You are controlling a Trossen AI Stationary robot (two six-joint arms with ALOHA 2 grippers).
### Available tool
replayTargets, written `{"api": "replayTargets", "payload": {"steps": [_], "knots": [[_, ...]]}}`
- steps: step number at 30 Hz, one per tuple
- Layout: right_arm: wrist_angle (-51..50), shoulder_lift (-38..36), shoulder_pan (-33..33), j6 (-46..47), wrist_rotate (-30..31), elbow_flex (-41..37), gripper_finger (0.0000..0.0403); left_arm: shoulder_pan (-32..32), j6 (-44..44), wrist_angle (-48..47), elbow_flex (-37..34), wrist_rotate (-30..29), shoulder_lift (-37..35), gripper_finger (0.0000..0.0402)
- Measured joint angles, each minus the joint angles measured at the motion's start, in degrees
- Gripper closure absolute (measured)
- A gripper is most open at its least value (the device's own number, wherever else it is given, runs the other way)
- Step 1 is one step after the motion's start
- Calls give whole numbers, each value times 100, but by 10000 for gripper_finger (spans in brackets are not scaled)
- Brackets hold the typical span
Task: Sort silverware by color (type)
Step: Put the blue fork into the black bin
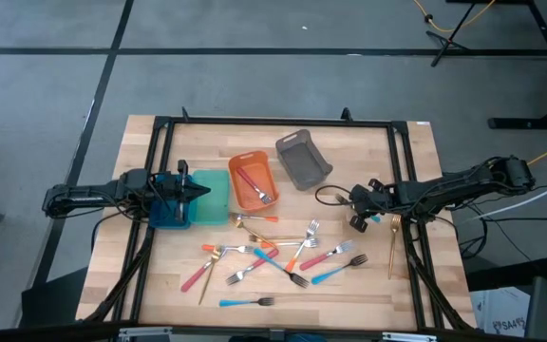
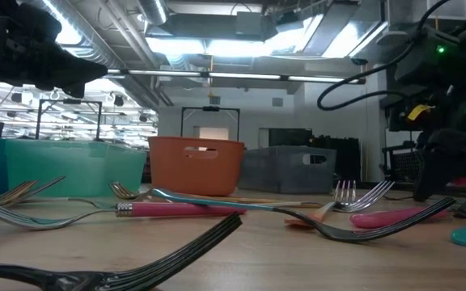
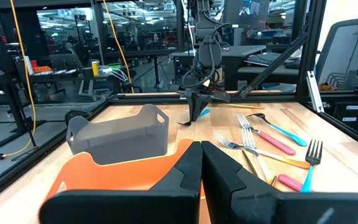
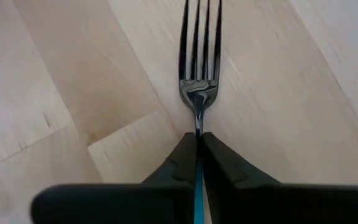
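Clamped between the right gripper's [image 4: 197,163] dark fingers in the right wrist view is a slim blue-handled metal fork [image 4: 199,93], its long axis in line with the fingers and tines pointing away, seemingly gripped for a lift. From above, that gripper [image 1: 361,217] sits right of the scattered silverware [image 1: 283,256] on the wooden table [image 1: 416,285]. Left gripper [image 1: 200,192], jaws shut and empty, waits over the teal plastic bin [image 1: 215,199].

Four plastic bins stood on the table [image 1: 416,161]: one blue bin, one teal bin [image 1: 213,198], one orange bin [image 1: 251,180] and one grey bin [image 1: 303,160]. About a dozen pieces of silverware [image 1: 283,258] showed, with red, blue, orange and gold handles; an exact tally per colour could not be made out. Two arms worked there.
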Motion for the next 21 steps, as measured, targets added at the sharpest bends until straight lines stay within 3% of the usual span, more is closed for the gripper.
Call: {"api": "replayTargets", "payload": {"steps": [12,21], "knots": [[109,0,-2,-2,-73,8,401,2,0,0,0,0,0,400],[-145,17,-2,-67,-277,469,402,2,0,0,0,0,0,400]]}}
